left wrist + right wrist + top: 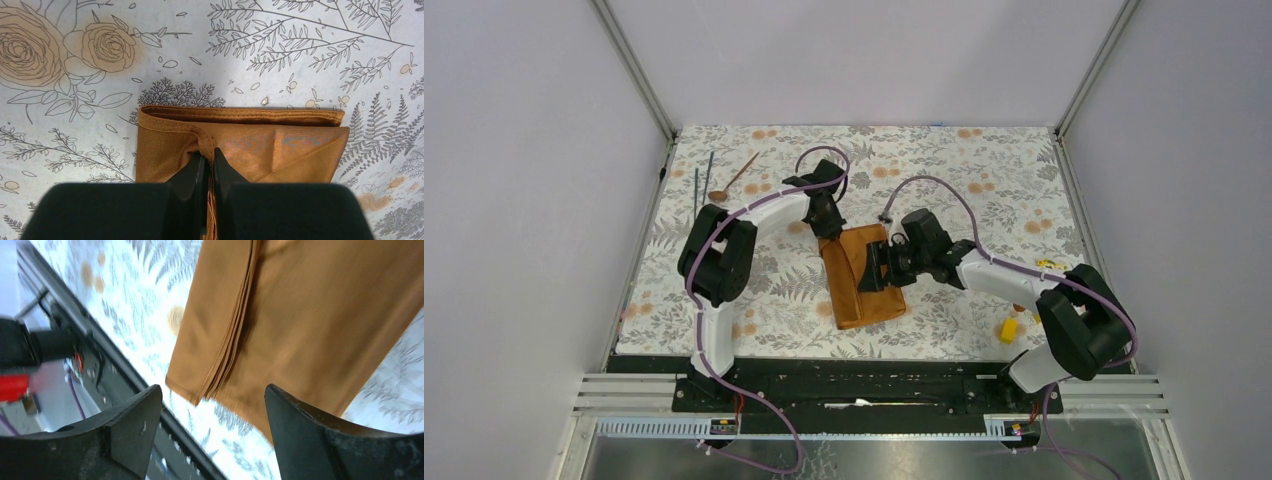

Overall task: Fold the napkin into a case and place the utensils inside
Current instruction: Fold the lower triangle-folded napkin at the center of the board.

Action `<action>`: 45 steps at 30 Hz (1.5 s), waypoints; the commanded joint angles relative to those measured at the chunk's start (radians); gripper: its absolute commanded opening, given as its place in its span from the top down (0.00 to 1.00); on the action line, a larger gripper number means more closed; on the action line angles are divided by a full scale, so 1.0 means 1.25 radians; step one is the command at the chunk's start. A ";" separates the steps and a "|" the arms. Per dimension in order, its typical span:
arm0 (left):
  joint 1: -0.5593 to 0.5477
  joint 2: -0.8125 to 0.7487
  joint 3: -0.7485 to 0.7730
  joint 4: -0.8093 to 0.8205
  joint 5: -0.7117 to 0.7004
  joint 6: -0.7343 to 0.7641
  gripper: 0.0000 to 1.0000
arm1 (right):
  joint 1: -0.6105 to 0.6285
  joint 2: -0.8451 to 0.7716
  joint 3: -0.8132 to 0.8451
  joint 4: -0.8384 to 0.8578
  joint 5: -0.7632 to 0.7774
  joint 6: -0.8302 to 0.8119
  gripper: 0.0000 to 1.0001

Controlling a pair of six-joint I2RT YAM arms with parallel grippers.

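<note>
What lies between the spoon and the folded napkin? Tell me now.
The left arm's white link crosses that stretch, over the floral tablecloth, between the spoon and the napkin. The top external view shows it.

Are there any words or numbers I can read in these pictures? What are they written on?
No readable text anywhere.
The napkin is orange cloth, with faint bluish marks I can't read.
The tablecloth has only drawn flowers and ferns.
The yellow block is too small to show any marks.
</note>
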 commanded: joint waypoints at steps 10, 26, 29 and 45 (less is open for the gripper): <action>-0.004 -0.022 0.036 0.006 0.029 0.028 0.94 | -0.057 0.303 0.152 0.436 0.025 0.152 0.38; -0.004 -0.016 0.057 -0.002 0.042 0.028 0.88 | -0.046 0.420 0.237 0.417 0.048 0.155 0.80; -0.004 -0.032 0.058 -0.002 0.051 0.038 0.75 | -0.055 0.390 0.209 0.443 0.020 0.199 1.00; 0.044 -0.216 -0.054 0.066 0.194 0.080 0.33 | -0.121 0.341 0.116 0.498 -0.051 0.307 1.00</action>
